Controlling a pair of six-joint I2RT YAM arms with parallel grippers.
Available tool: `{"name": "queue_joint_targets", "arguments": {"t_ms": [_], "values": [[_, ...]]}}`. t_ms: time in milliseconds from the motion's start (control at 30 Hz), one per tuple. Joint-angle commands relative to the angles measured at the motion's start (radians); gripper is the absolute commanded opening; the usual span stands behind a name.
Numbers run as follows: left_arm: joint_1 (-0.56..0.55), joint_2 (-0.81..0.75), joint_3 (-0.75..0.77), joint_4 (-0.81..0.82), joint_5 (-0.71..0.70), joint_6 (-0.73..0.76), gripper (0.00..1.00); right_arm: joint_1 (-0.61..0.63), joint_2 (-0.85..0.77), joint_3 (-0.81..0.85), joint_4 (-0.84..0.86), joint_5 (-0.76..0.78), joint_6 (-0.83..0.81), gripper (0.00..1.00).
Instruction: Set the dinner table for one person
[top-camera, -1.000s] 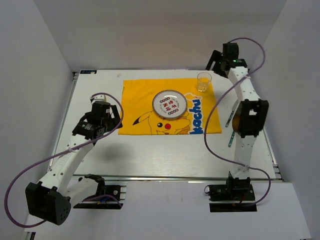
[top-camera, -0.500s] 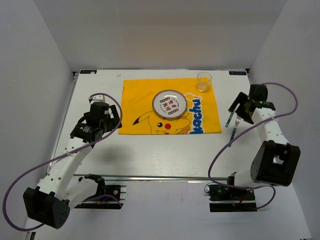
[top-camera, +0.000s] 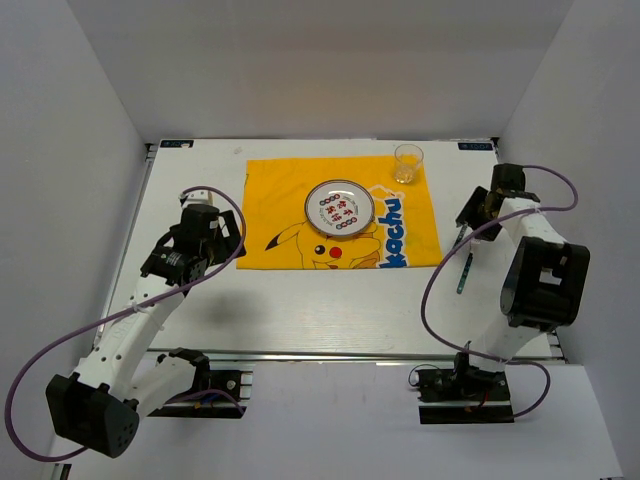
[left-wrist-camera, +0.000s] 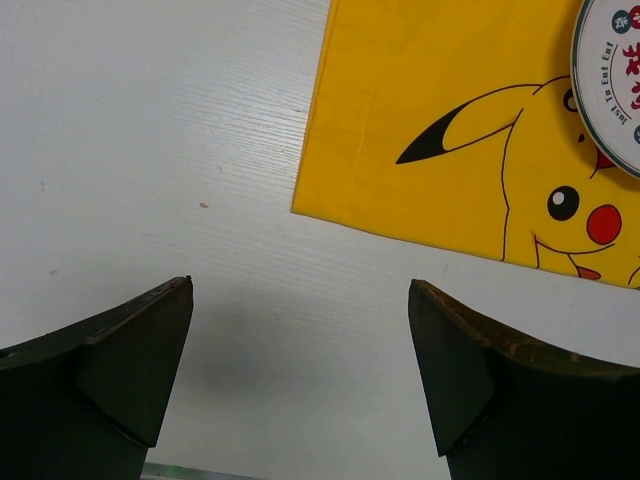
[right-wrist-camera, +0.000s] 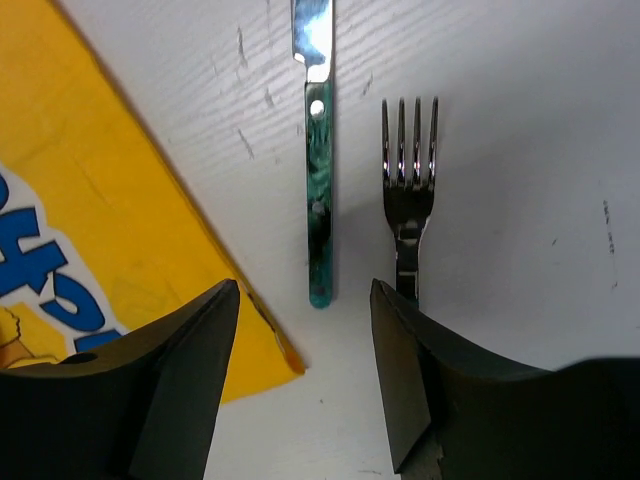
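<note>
The dinner table (top-camera: 300, 310) is a white plank top. On it lies a yellow cartoon cloth (top-camera: 290, 215) with a round plate (top-camera: 340, 208) and a clear glass (top-camera: 407, 163) at its far right corner. A green-handled knife (right-wrist-camera: 318, 200) and a fork (right-wrist-camera: 408, 170) lie side by side on the bare table, right of the cloth. My right gripper (right-wrist-camera: 305, 287) is open and empty just above the knife's handle end; it also shows in the top view (top-camera: 472, 218). My left gripper (left-wrist-camera: 300, 283) is open and empty over bare table, left of the cloth (left-wrist-camera: 450, 130).
The cutlery shows as thin strips (top-camera: 465, 270) right of the cloth in the top view. A metal rail (top-camera: 350, 355) runs along the near edge. White walls enclose the table on three sides. The plate's rim (left-wrist-camera: 600, 120) shows in the left wrist view.
My right arm swung from the far right corner behind the glass to over the cutlery at the right of the cloth. The left arm barely moved.
</note>
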Motion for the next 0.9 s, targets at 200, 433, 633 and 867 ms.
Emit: {"name": "queue_joint_targets", "arguments": {"t_ms": [200,433,633,867], "values": [[-0.005,-0.006,-0.001,0.011,0.005,0.001,0.98,0.018,0.219,0.200,-0.038,0.099,-0.009,0.60],[-0.005,0.006,0.000,0.008,0.002,-0.001,0.98,0.037,0.288,0.199,-0.023,0.093,-0.004,0.58],[-0.005,0.009,0.002,0.009,0.002,-0.001,0.98,0.046,0.310,0.174,-0.006,0.101,0.002,0.52],[-0.005,0.002,-0.001,0.009,0.004,0.001,0.98,0.051,0.336,0.156,-0.023,0.130,0.010,0.35]]}}
